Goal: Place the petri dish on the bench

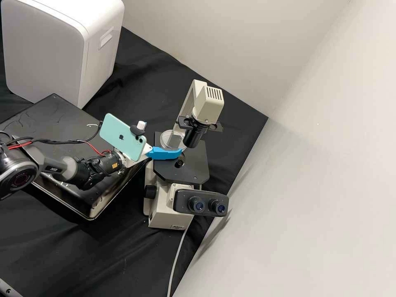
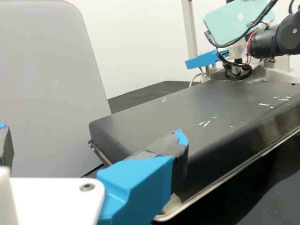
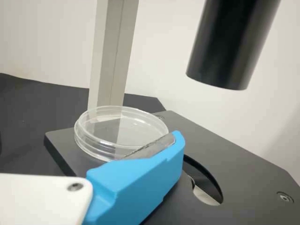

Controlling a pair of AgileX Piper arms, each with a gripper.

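Far left, at the back of the counter (image 1: pixel 136 78): white box-shaped appliance (image 1: pixel 62 45), upright on the black cloth.

Just in front of it: glossy black tray (image 1: pixel 57 119), lying flat, with a bright metal rim along the near edge and small white flecks on top.

Left jaws: wide apart, gripping nothing. One blue finger (image 2: pixel 140 187) sits low beside a corner of the tray, the other blue tip well apart from it. Tray corner seen between the two; contact cannot be told. Appliance wall close alongside.

Right arm (image 1: pixel 82 169): stretched across the tray toward the microscope (image 1: pixel 173 206). Red and black wires trailing along it, mint-green phone (image 1: pixel 123 136) clamped at the wrist.

Right jaws: at stage (image 1: pixel 194 165) height, open, closed on nothing. One blue finger (image 3: pixel 140 173) lies just against the near wall of the petri dish (image 3: pixel 119 129); whether the pad presses it cannot be told.

Petri dish: clear, round, upright, flat on the black stage near its back left corner. Stands close in front of the cream pillar (image 3: pixel 110 51) and to the left of the black condenser tube (image 3: pixel 229 42), which hangs above the stage. Not yet on the counter.

Stage opening (image 1: pixel 179 163): uncovered, beside the dish and apart from it.

Microscope body: cream, standing on the cloth, with dark binocular eyepieces (image 1: pixel 206 205) facing front right. Grey cable (image 1: pixel 177 255) running from the base toward the front edge.

Far right: plain pale wall (image 1: pixel 321 165).
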